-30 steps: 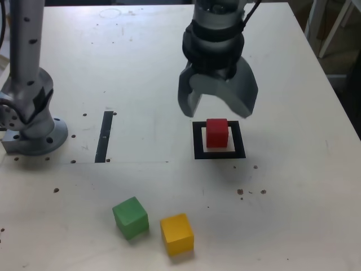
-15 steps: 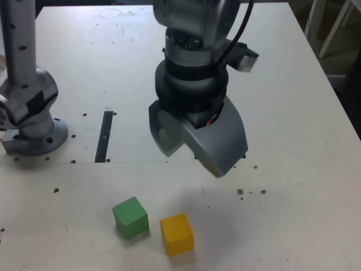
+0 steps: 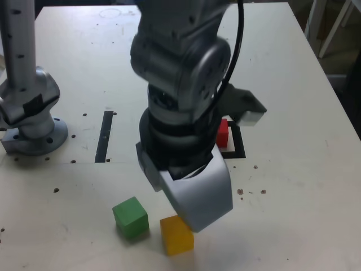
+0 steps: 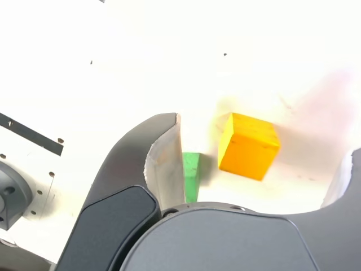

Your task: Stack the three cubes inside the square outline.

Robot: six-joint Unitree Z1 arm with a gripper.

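Observation:
My gripper [image 3: 176,204] is open and hangs low over the yellow cube [image 3: 176,236] near the table's front edge. In the wrist view the yellow cube [image 4: 248,145] lies between the two spread fingers [image 4: 163,164], touching neither; nothing is held by the gripper [image 4: 262,141]. The green cube [image 3: 131,217] sits just to the exterior view's left of the yellow one; a finger hides most of the green cube [image 4: 190,175] in the wrist view. The red cube [image 3: 223,133] stands inside the square outline [image 3: 241,148], both partly hidden behind the arm.
A narrow black strip [image 3: 104,136] lies on the white table [image 3: 293,84], left of the outline in the exterior view. The arm's grey base [image 3: 31,121] stands at the exterior view's far left. Small dark specks dot the tabletop.
The arm has swung from above the red cube toward the front of the table and down over the yellow cube. The jaws stayed open. No cube moved.

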